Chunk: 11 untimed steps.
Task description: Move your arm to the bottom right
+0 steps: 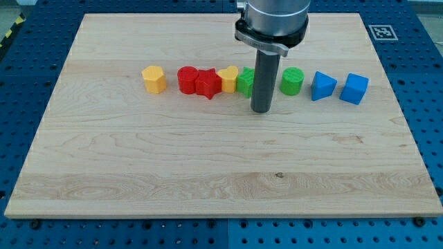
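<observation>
My tip (261, 110) rests on the wooden board (208, 173), just below the row of blocks, between the two green ones. The rod hides part of a green block (246, 81) on its left. A green cylinder (292, 81) stands to its right. Further right are a blue triangular block (322, 86) and a blue cube (355, 88). To the left are a yellow block (228, 79), a red star-shaped block (208, 84), a red cylinder (187, 79) and a yellow hexagonal block (154, 79).
The board lies on a blue perforated table (429, 104). A black-and-white marker tag (381, 32) sits at the board's top right corner. The arm's grey body (271, 19) hangs over the board's top middle.
</observation>
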Motion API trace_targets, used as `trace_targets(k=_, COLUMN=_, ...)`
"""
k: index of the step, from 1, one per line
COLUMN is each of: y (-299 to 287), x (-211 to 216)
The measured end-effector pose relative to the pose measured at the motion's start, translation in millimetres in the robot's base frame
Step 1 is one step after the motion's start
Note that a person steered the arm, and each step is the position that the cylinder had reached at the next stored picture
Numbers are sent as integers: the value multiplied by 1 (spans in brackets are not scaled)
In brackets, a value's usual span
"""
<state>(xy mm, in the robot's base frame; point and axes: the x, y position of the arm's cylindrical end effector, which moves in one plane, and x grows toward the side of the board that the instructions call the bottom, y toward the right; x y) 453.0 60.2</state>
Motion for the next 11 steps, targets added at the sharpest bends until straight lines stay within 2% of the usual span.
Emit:
trace_targets(k=1, y=2, x=1)
trace_targets(k=2, y=11, x=32)
trace_targets(k=3, y=17, x=90)
trace_targets(k=4, y=26, x=108)
trace_targets(k=5, y=30, x=109)
trace_targets(k=9, y=228, x=114)
trace_targets(k=11, y=232, x=115)
